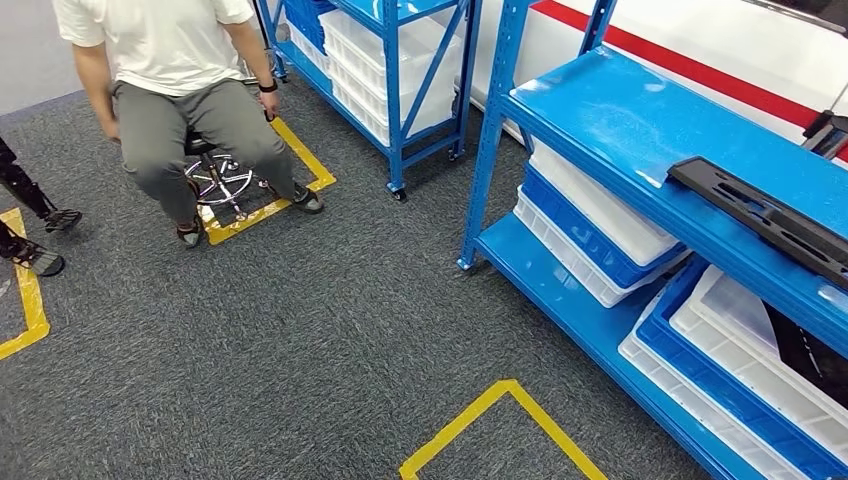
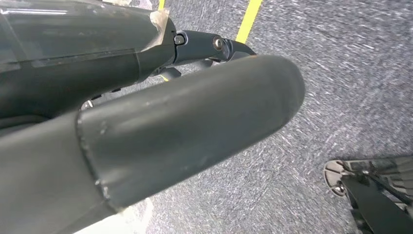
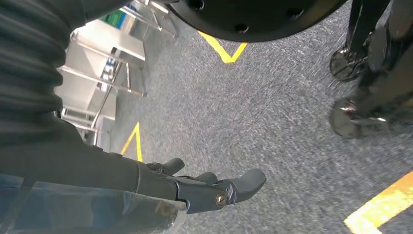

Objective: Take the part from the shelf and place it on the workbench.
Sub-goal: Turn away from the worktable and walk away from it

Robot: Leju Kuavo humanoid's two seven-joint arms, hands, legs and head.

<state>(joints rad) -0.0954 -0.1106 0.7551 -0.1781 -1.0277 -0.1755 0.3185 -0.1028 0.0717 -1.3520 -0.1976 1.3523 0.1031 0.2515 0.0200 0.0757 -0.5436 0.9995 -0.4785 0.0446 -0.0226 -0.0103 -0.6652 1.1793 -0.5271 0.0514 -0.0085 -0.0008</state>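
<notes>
On the right, a blue shelf (image 1: 640, 120) is carrying the part (image 1: 765, 215), a long black perforated bar lying flat on its top level, toward the right edge. White bins (image 1: 600, 215) in blue trays are sitting on the level below it. A second blue shelf (image 1: 400, 60) with white bins is standing farther off, left of the first. At far left a person (image 1: 185, 90) is sitting on a stool (image 1: 220, 180) over yellow floor tape (image 1: 300, 190), on grey carpet. The left hand (image 2: 160, 131) is hanging over the carpet, its thumb stretched out; whether its fingers are apart or curled cannot be told. The right hand (image 3: 199, 187) is hanging too, fingers (image 3: 248, 180) loosely extended and holding nothing.
</notes>
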